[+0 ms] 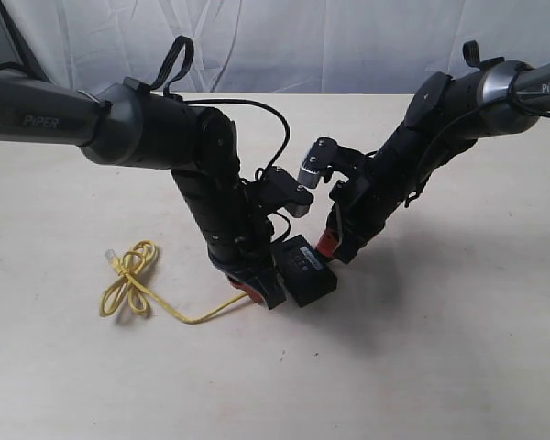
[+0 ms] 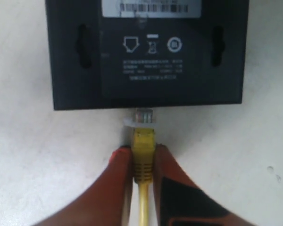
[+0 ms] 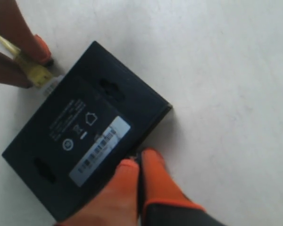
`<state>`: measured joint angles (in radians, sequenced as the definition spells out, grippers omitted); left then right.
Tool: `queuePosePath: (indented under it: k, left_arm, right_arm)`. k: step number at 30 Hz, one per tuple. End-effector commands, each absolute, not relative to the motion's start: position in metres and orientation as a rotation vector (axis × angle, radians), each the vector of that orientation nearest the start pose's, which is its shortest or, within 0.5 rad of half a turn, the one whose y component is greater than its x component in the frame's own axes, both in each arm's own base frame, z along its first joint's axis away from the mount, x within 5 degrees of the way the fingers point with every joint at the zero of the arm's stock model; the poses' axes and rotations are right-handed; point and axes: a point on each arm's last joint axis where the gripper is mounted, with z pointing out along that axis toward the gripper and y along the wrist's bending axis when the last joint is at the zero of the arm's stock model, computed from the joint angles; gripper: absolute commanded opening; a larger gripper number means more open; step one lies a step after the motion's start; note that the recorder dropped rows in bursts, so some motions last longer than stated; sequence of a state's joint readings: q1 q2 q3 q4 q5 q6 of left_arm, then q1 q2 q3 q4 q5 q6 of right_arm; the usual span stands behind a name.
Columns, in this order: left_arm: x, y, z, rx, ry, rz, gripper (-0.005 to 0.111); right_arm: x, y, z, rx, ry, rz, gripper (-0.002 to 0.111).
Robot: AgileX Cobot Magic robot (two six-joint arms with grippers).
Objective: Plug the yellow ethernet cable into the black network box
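The black network box [image 1: 309,271] lies flat on the table with its pale label up, between my two grippers. My left gripper [image 2: 143,154] is shut on the yellow ethernet cable [image 2: 143,150], pinching the yellow boot just behind the plug. The clear plug [image 2: 143,117] points at the box [image 2: 146,52] and its tip meets the box's side wall; whether it sits in a port is hidden. The rest of the cable trails left into a loose loop [image 1: 128,277]. My right gripper [image 3: 139,161] is shut with nothing in it, its tips against the opposite edge of the box [image 3: 85,127].
The pale table [image 1: 440,357] carries only the box and the cable. Both arms slope down from the upper corners, and their wrists [image 1: 298,188] stand close together above the box. A white curtain [image 1: 330,37] hangs behind the table.
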<state>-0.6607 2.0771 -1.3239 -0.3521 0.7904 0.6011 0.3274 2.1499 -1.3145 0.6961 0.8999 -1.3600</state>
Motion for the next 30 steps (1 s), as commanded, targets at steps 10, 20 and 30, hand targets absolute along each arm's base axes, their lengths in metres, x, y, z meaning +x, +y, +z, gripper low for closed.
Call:
queuePosePath:
  k: [10,20,30]
  left_arm:
    - [0.301,-0.264,0.147,1.389,2.545,-0.442,0.000]
    - [0.303,-0.265,0.135,1.392,2.568,-0.436,0.000]
    - [0.304,-0.266,0.137,1.366,2.554,-0.443,0.000]
  right_arm:
    - [0.353,0.167,0.101,-1.663,2.356,0.723,-0.001]
    - [0.353,0.167,0.101,-1.654,2.363,0.725,-0.001]
    - [0.353,0.167,0.101,-1.639,2.375,0.730,-0.001]
